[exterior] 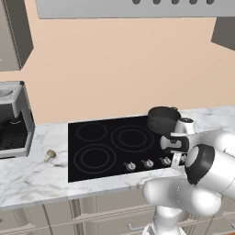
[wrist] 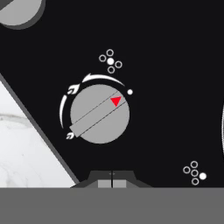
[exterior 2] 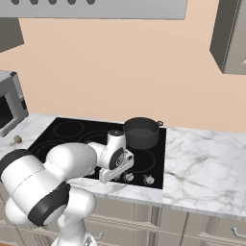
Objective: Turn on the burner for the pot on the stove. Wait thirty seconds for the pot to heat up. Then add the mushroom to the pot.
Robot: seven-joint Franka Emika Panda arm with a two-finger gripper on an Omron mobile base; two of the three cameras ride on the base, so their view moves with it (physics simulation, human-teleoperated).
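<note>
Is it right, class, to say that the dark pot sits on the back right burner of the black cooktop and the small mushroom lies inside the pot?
Not quite. The pot does sit on the back right burner of the cooktop, but the mushroom lies on the marble counter left of the cooktop, as the left base view shows.

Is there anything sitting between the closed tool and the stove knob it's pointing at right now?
Nothing visible stands in the way. In the hand view the knob lies straight ahead of the shut tool, with only bare black stove glass between them. The pot sits farther back on the cooktop, off that line.
</note>
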